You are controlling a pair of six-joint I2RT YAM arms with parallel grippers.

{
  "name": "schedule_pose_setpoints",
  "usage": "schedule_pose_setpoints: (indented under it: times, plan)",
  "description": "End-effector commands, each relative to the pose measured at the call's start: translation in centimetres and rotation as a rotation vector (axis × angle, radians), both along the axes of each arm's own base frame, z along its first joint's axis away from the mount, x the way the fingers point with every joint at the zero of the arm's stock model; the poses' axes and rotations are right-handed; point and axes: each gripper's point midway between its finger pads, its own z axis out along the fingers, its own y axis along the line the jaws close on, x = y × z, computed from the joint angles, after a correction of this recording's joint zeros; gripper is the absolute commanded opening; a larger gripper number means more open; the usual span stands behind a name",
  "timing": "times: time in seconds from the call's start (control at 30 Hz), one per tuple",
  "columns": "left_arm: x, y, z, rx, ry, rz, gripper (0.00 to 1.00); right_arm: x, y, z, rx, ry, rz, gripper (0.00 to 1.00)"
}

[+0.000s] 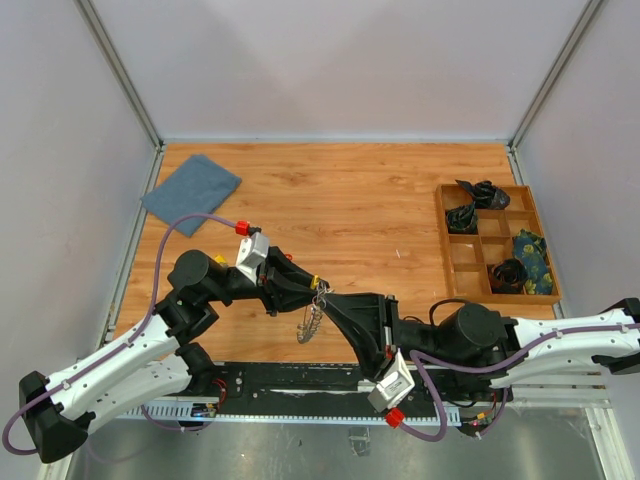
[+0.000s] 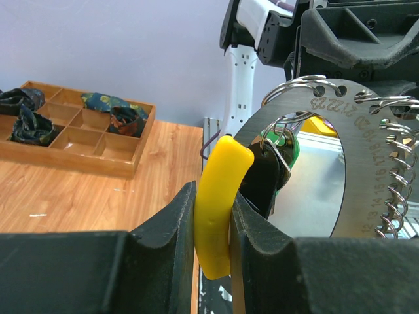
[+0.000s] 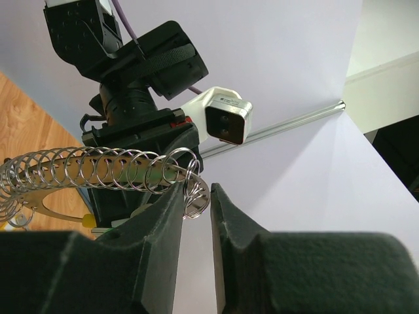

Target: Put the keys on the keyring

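Keyring (image 2: 360, 140): flat brushed-steel ring plate, numbers engraved round its face, edge punched with holes. Each hole carries a small wire split ring (image 3: 111, 171), so the rim reads as a shiny coil. It is held off the table between your two grippers, above the near middle of the board, with its fringe hanging down (image 1: 312, 318).

A black plastic key head (image 2: 265, 176) and a green tag (image 2: 291, 145) hang in a cluster at the plate's inner edge.

A curved, smooth, glossy yellow plastic tag (image 2: 219, 203) stands on edge there. Your left gripper (image 2: 213, 196) is closed tight on it, both black pads pressed against its sides.

Your right gripper (image 3: 196, 190) has its jaws drawn narrow, with the end split ring (image 3: 195, 193) of the keyring sitting in the gap. You cannot tell from these views whether both pads actually pinch it.

Left arm (image 1: 150, 345): comes in from the near left, elbow folded, wrist pointing right.

Right arm (image 1: 500, 345): comes in from the near right, forearm low and level, wrist pointing left to meet the other.

Orange wood-grain table (image 1: 350, 200). At the right edge sits a wooden compartment tray (image 1: 447, 262) holding dark, crumpled bundles (image 1: 485, 193). A flat blue cloth (image 1: 190, 193) lies at the far left.
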Motion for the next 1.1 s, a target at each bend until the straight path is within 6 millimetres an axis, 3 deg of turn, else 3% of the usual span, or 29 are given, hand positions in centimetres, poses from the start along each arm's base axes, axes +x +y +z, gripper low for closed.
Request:
schedule_pose_setpoints:
  times: [0.0,0.3,0.7,1.07]
  plan:
    - [-0.03,0.21,0.60,-0.028,-0.024,0.007,0.01,-0.54,-0.50,2.34,0.071,0.024,0.029,0.24]
    - [0.07,0.15,0.56,-0.026,-0.027,0.010,0.00,-0.47,-0.65,2.39,0.071,0.027,0.025,0.17]
    - [0.06,0.02,0.52,-0.024,-0.025,0.002,0.00,-0.17,-0.36,1.78,0.043,0.036,0.007,0.18]
    - [0.07,0.08,0.54,-0.023,-0.023,0.005,0.00,-0.06,-0.48,1.79,0.038,0.053,0.004,0.12]
